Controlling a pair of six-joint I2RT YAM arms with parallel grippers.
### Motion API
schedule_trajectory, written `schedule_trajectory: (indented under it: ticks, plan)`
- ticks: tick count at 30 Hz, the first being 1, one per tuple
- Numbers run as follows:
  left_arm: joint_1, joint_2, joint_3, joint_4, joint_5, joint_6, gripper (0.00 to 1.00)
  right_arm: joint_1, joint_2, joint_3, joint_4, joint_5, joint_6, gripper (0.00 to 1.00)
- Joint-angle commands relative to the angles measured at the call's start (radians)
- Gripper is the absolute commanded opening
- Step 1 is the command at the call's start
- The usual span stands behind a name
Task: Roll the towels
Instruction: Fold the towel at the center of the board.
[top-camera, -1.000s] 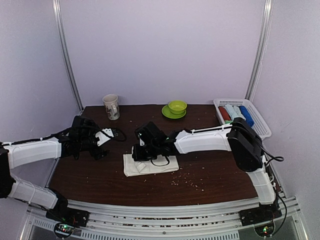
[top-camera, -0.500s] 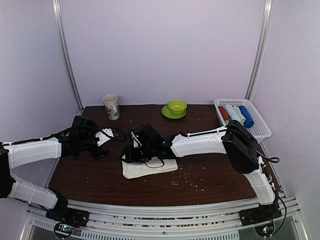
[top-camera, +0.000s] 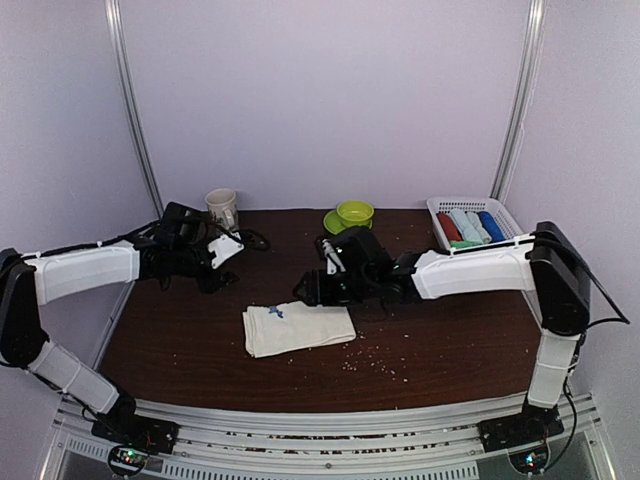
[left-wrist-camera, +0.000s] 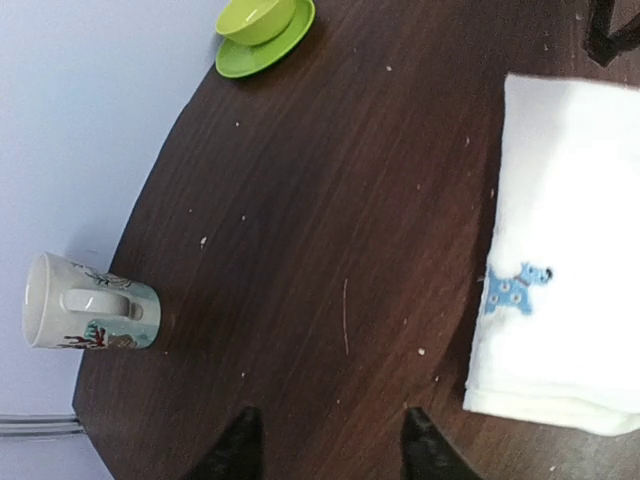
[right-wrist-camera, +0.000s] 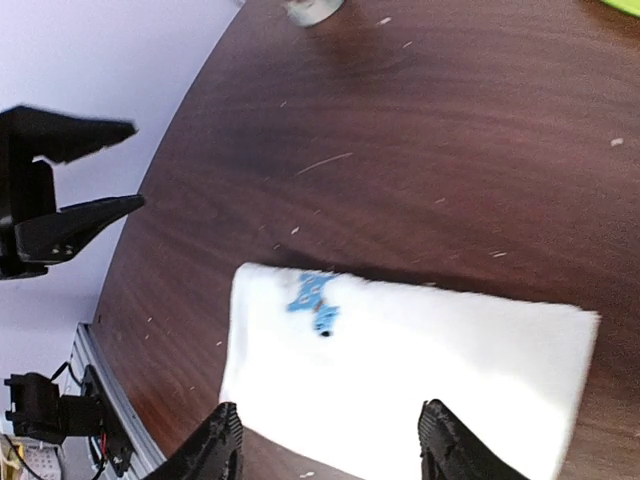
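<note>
- Since the towel (top-camera: 298, 327) lies flat, on the near side of the mug (top-camera: 222, 212) and to its right, its long axis runs left to right.
- The right gripper (right-wrist-camera: 332, 445), jaws spread and empty, hovers over the towel's far edge; it looks the nearer.
- The left gripper (left-wrist-camera: 325, 445), likewise spread and empty, hangs closer to the mug.

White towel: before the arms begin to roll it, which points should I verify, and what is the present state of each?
1. white towel lies flat and folded on the table, not yet rolled: ok.
2. right gripper open and empty: ok.
3. left gripper open and empty: ok.
4. mug and green bowl stand well apart from the towel: ok.
5. Table clean around the towel: not ok, crumbs lie to its right.
6. Towel's hidden underside free of crumbs: cannot tell.
</note>
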Motion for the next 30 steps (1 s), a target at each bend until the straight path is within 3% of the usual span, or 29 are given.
schedule_trajectory:
  ticks: [1, 6, 12, 19, 25, 30]
  plan:
    - [-0.036, 0.090, 0.108, -0.083, 0.154, -0.036, 0.26, -0.068, -0.101, -0.133, 0.045, 0.064, -0.060, 0.63]
    - [-0.079, 0.168, 0.095, -0.089, 0.189, -0.017, 0.00, -0.092, -0.076, -0.165, 0.078, -0.011, -0.090, 0.68]
    - [-0.086, 0.218, 0.055, -0.101, 0.209, 0.008, 0.00, -0.099, -0.023, -0.223, 0.177, -0.108, -0.056, 0.65]
    - [-0.097, 0.306, 0.032, -0.105, 0.118, 0.030, 0.00, -0.100, 0.010, -0.284, 0.223, -0.162, -0.032, 0.59]
    - [-0.100, 0.394, 0.029, -0.109, 0.017, 0.027, 0.00, -0.099, 0.019, -0.304, 0.202, -0.160, -0.031, 0.57]
    - [-0.100, 0.379, 0.007, -0.112, -0.013, 0.036, 0.00, -0.099, 0.018, -0.280, 0.127, -0.140, -0.061, 0.57]
